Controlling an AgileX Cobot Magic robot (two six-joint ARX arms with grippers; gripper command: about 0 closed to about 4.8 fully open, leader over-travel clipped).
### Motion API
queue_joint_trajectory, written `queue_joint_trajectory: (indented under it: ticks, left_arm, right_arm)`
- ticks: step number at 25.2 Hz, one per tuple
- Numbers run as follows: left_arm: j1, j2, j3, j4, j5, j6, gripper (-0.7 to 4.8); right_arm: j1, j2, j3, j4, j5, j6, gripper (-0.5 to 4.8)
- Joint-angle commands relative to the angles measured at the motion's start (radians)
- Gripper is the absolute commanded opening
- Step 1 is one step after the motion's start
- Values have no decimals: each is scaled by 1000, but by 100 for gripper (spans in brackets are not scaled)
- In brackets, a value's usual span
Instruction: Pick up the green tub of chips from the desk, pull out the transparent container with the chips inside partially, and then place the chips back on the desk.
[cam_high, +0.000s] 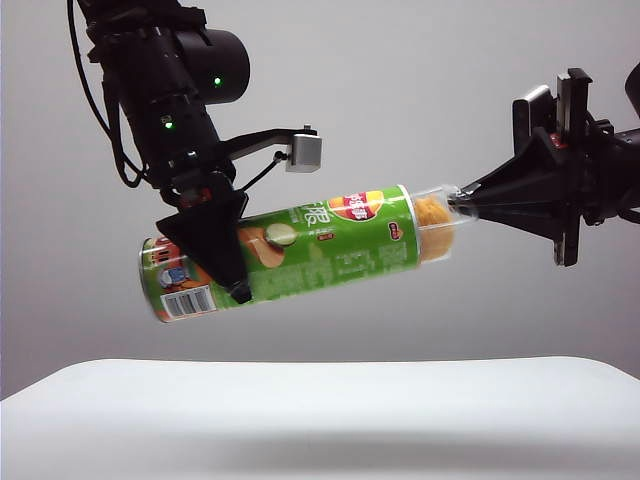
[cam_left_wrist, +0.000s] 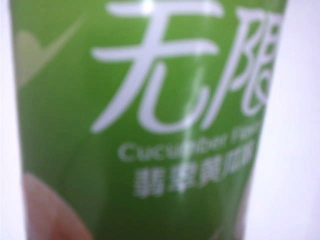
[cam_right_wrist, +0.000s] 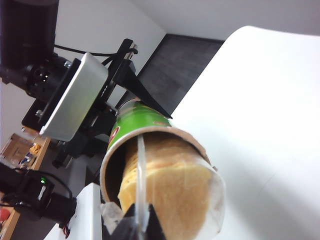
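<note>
Gripping the green tub of chips (cam_high: 300, 255) aloft – left hand (cam_high: 225, 262); right hand (cam_high: 462, 207) pinches transparent container (cam_high: 440, 227).

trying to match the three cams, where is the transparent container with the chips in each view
Exterior view: transparent container sticks out of the can's right end, pinched by the right gripper.
Left wrist view: not in it; only green label shows.
Right wrist view: low centre, at the can's open mouth.
Shared landmark: the green tub of chips.

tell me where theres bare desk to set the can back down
The desk shows nothing on it; the whole white top beneath the green tub of chips is bare, edge to edge. The crowding is in the air: the left tool clamps the tub's middle, and the right tool pinches the transparent container pulled partly out with the chips.
</note>
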Motion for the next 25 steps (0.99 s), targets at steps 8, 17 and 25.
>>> queue_joint_trajectory:
  ticks: [8, 17, 25]
  left_arm:
    - [8, -5, -2, -78, -29, -6, 277]
    - [8, -5, -2, -51, -10, -7, 277]
    - [8, -5, -2, 18, 50, -63, 276]
  right_arm:
    - [-29, -3, 2, 13, 20, -12, -6]
    - [-28, -3, 2, 11, 17, -12, -6]
    - [-28, -3, 2, 10, 16, -12, 74]
